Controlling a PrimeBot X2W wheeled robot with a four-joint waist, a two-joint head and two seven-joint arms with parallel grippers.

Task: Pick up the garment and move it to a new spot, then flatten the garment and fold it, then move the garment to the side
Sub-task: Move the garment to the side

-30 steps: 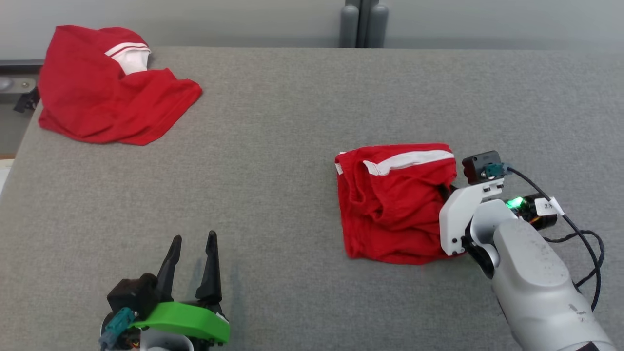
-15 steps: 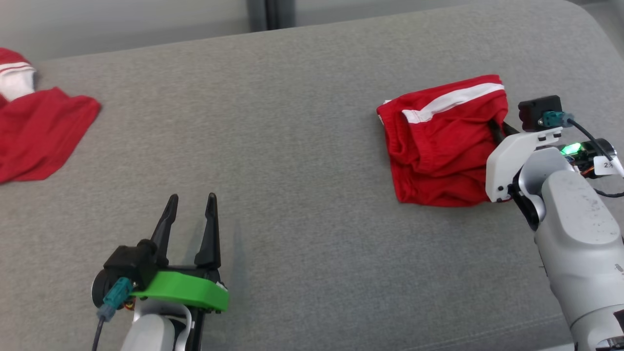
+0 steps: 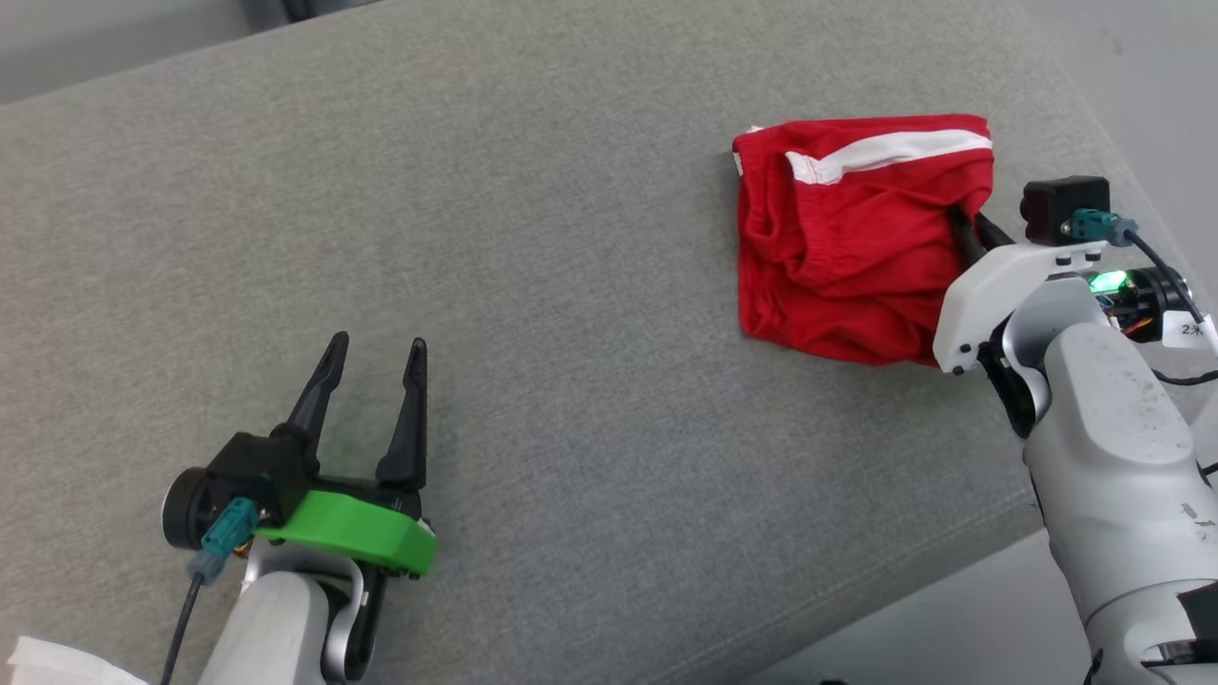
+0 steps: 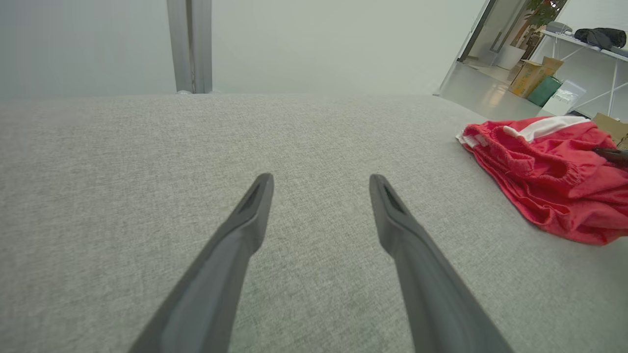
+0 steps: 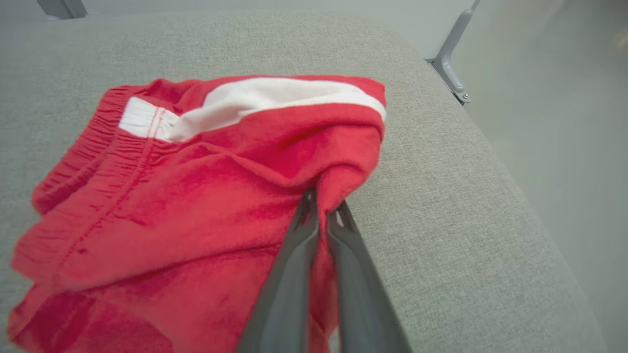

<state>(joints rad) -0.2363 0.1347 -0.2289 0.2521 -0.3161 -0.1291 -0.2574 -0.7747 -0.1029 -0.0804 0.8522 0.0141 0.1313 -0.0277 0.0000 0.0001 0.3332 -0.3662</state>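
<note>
Head cam's swung right vs a sec ago, my R fingers (image 5: 289, 279) still clamped on the red garment (image 3: 847, 257) by the desk's (image 3: 571, 285) right edge, L fingers (image 3: 409, 419) apart, near left.

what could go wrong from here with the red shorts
The right tool pinches just a small bunch at one edge of the shorts, so dragging may pull the fold apart or the cloth may slip out. The shorts lie close to the table edge and could slide off.
</note>
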